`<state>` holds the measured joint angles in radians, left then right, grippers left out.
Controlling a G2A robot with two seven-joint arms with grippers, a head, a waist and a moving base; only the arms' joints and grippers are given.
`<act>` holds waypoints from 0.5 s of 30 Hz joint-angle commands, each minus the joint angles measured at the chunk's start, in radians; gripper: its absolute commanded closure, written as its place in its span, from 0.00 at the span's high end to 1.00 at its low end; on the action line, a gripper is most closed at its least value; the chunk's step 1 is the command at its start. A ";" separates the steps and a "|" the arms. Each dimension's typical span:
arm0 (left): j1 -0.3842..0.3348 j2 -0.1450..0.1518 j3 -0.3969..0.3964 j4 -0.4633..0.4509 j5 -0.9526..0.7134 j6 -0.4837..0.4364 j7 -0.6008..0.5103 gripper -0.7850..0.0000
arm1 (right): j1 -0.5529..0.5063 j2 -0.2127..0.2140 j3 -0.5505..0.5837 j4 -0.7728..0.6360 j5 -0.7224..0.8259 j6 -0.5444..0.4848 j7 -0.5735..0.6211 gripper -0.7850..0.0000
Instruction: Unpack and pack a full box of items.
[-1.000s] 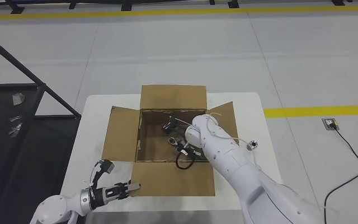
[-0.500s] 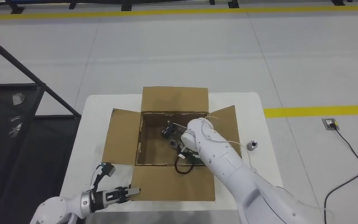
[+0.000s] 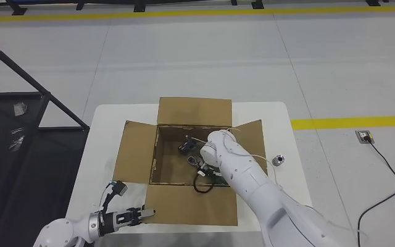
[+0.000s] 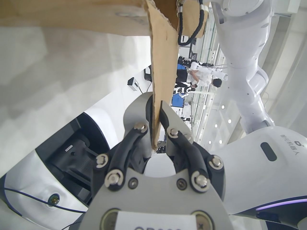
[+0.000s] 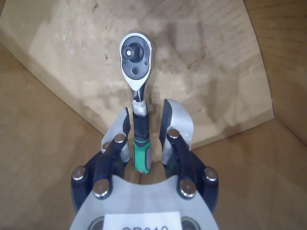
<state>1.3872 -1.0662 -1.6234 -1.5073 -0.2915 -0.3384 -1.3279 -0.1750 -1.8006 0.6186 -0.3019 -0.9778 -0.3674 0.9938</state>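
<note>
1. Top view: the cardboard box (image 3: 193, 110) sits open on the table (image 3: 102, 142) with all four flaps folded out. Most of its floor looks bare, so I judge it far from full. That fits either unpacking nearly done or packing barely begun, and I can't tell which.
2. The near flap (image 3: 191, 204) is held edge-on by the left claw (image 4: 156, 107), fingers pressed together on the cardboard. My read is that it steadies the box.
3. The right arm is down inside the box. The right claw (image 5: 146, 107) has its fingers apart and straddles the tool handle, one finger just beside it and a gap on the other side. Nothing is gripped.
4. The ratchet wrench (image 5: 136, 58) lies on the box floor with its head pointing away from the claw and its green-grey grip between the fingers.
5. Still to do, as I judge it: close on the wrench or back off it, then handle the rest of the items. The flaps are not yet shut.
6. The floor (image 3: 247, 55) is pale grey and smooth, with yellow lines (image 3: 333, 122) painted across it.
7. A black rack (image 3: 24, 123) stands off the table's left side.
8. The table top is white and plain, mostly bare around the box.
9. A floor outlet (image 3: 363, 136) sits at the right with a dark cable (image 3: 376, 204) running from it.
10. A small silvery item (image 3: 280, 160) stands on the table just beside the right flap, possibly a piece already taken out.
</note>
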 commanded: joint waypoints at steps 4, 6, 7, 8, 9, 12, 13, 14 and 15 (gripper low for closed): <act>0.001 0.005 0.007 -0.002 -0.008 -0.005 0.006 0.00 | -0.006 -0.006 0.000 0.015 0.001 0.006 0.018 0.40; 0.002 0.008 0.009 -0.003 -0.010 -0.007 0.005 0.00 | -0.007 -0.009 0.000 0.020 0.001 0.011 0.020 0.39; 0.003 0.009 0.011 -0.003 -0.011 -0.007 0.006 0.00 | -0.007 -0.011 0.000 0.022 0.001 0.011 0.020 0.38; 0.004 0.010 0.013 -0.004 -0.012 -0.007 0.006 0.00 | -0.008 -0.012 -0.001 0.025 0.001 0.011 0.020 0.37; 0.004 0.011 0.014 -0.005 -0.011 -0.008 0.006 0.00 | -0.008 -0.013 0.000 0.027 0.002 0.012 0.019 0.37; 0.005 0.014 0.019 -0.007 -0.010 -0.010 0.008 0.00 | -0.009 -0.017 -0.001 0.036 0.000 0.016 0.023 0.35; 0.005 0.015 0.021 -0.007 -0.010 -0.010 0.009 0.00 | -0.009 -0.018 -0.001 0.039 -0.001 0.017 0.023 0.32; 0.005 0.016 0.022 -0.008 -0.011 -0.010 0.010 0.00 | -0.009 -0.019 0.000 0.042 0.000 0.018 0.024 0.29; 0.005 0.017 0.023 -0.008 -0.011 -0.009 0.011 0.00 | -0.008 -0.020 0.000 0.046 0.001 0.020 0.026 0.28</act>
<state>1.3921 -1.0506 -1.6019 -1.5151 -0.3020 -0.3482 -1.3183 -0.1836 -1.8195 0.6181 -0.2601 -0.9780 -0.3494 1.0178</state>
